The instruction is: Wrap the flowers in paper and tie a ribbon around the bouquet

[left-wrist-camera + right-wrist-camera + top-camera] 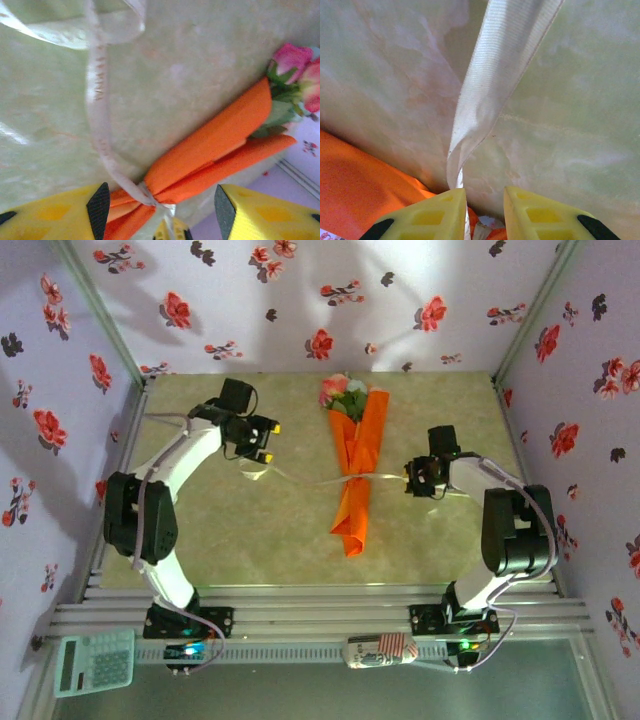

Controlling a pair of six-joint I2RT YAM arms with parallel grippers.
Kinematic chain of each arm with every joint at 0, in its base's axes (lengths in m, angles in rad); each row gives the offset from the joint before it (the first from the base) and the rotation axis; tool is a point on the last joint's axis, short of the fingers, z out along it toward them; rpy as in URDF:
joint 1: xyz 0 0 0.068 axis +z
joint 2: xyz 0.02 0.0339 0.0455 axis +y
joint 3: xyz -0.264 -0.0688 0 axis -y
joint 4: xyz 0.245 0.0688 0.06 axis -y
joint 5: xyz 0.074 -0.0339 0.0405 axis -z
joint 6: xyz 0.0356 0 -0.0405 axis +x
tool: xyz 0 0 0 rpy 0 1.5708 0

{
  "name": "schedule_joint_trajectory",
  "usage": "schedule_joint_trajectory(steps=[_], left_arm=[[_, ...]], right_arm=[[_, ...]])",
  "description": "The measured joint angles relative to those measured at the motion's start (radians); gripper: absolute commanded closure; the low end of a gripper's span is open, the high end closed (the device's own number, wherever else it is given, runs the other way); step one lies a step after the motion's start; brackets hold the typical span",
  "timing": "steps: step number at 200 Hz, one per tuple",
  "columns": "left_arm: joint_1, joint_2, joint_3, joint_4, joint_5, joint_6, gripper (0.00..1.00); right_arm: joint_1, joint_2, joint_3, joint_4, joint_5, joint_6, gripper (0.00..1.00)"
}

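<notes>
Left pincer agape by paper cone of flowers, ribbon around it

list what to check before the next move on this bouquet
1. Ribbon goes round the bouquet near its middle: ok.
2. Knot pulled tight: cannot tell; the left wrist view shows the ribbon gathered at the paper, not how tight it is.
3. Left gripper holds a ribbon end: not ok; it is open and the ribbon lies loose on the table.
4. Right gripper holds the ribbon: cannot tell; the ribbon runs into a narrow gap between its fingers.
5. Flowers show at the wide end and the cone is closed: ok.
</notes>
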Motion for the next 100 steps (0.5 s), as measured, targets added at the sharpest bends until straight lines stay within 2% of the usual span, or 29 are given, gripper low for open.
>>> schedule_joint_trajectory(steps=[29, 79, 100], left_arm=[[-0.025, 0.063, 0.057, -0.110, -0.039, 0.011, 0.40], [-0.059, 0.237, 0.151, -0.206, -0.128, 0.026, 0.41], [-0.058, 0.289, 0.186, -0.219, -0.171, 0.038, 0.45]], right_arm=[[0.014, 0.000, 0.010, -0.022, 0.001, -0.023, 0.69], [0.026, 0.000, 0.015, -0.025, 0.001, -0.043, 0.70], [0.026, 0.000, 0.015, -0.025, 0.000, -0.044, 0.70]])
